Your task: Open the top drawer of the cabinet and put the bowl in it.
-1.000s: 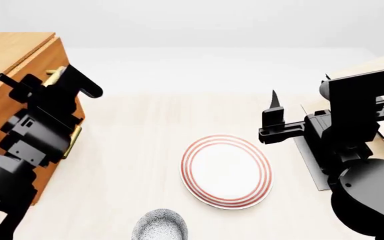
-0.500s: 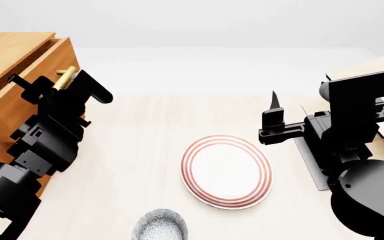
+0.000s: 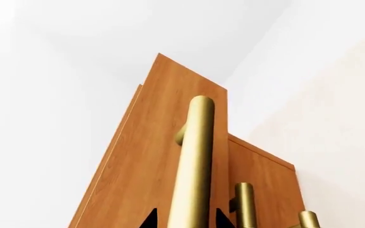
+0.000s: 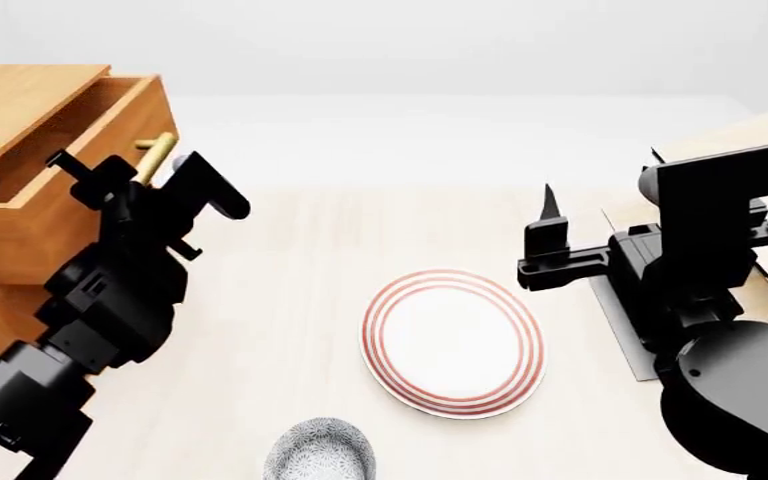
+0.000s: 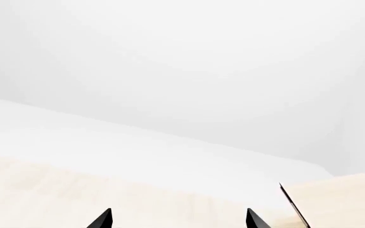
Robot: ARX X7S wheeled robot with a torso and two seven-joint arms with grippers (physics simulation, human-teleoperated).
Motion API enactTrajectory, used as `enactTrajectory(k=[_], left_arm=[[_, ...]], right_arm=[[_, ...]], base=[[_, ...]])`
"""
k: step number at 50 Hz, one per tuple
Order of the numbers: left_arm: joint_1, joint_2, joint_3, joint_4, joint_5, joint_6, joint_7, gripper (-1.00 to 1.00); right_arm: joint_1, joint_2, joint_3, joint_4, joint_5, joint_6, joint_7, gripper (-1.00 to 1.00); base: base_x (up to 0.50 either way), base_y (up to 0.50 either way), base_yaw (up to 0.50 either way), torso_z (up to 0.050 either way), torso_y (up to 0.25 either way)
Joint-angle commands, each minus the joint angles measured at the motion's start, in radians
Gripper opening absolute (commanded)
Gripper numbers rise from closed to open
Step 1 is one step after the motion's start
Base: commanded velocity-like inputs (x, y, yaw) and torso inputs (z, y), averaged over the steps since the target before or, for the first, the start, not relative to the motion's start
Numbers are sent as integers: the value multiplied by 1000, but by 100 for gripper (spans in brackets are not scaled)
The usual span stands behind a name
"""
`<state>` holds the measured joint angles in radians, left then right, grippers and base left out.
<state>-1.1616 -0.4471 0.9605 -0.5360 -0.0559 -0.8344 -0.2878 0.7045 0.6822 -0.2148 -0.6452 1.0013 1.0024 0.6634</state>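
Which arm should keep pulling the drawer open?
Left. The left gripper is clamped on the brass handle of the top drawer, already partly out. The right gripper hangs empty, far across the table.

The robot's left arm [image 4: 91,330] reaches forward and up at the left of the head view, its left gripper [image 4: 155,170] closed around a brass bar handle [image 3: 192,171], one black fingertip showing on each side of the bar in the left wrist view. The right arm [image 4: 704,290] is bent at the right, well apart from the left. Its right gripper [image 5: 177,219] points forward with fingertips spread and nothing between them.
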Motion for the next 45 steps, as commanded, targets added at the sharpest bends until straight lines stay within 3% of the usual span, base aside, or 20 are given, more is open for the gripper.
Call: enactTrajectory(k=[1,45], left_arm=[[38,24,16,79,-158,19,50,-100],[95,31,60,221,-160,-4,52,-100]], right_arm=[[-4,2,-1,0,-1,-7,-1,100],[-27,9,-5,10,-10,-39,-7,100]], base=[[11,0,-3,0,0],[-3,0,0,0,1]])
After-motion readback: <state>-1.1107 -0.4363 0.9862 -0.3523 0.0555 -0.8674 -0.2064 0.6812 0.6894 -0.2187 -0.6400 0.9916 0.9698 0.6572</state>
